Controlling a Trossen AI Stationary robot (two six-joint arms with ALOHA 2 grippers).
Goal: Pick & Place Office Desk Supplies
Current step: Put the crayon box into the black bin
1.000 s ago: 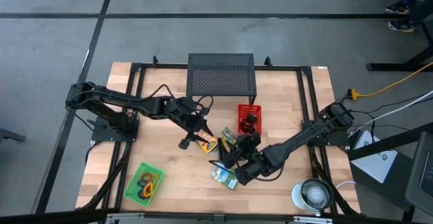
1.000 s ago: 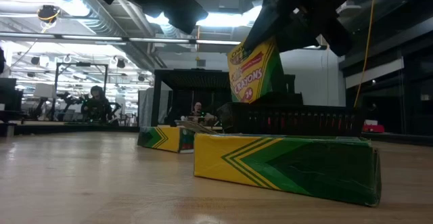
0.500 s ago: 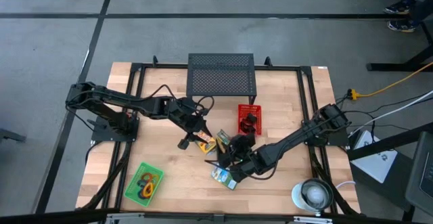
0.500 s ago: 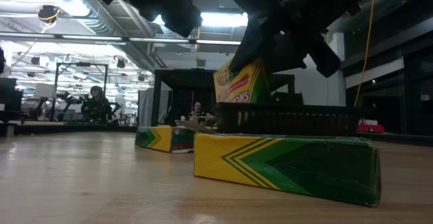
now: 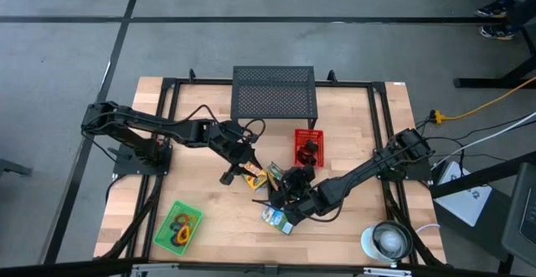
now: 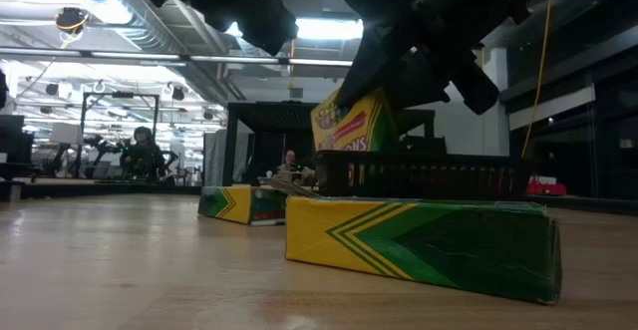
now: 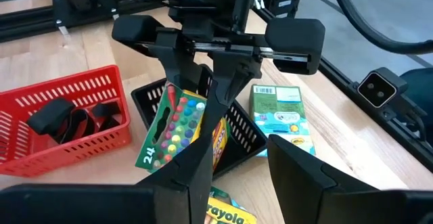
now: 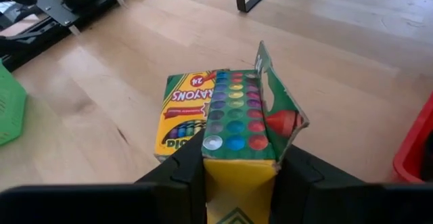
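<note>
The crayon box (image 8: 237,126), light crushable card, is pinched across its narrow sides by the right gripper (image 8: 240,163) over the black basket (image 7: 240,132); the left gripper (image 7: 240,173), fingers spread, is held nearby.

From my station the readable print is all on crayon boxes. I make out "24" in white on the green face of the crayon box (image 7: 177,129) held upright over the black basket (image 7: 241,130). In the right wrist view, the flat crayon box on the counter (image 8: 187,109) shows "RAYONS" and "24", upside down to me. In the low view, the lifted box's red band lettering is too blurred to spell.
</note>
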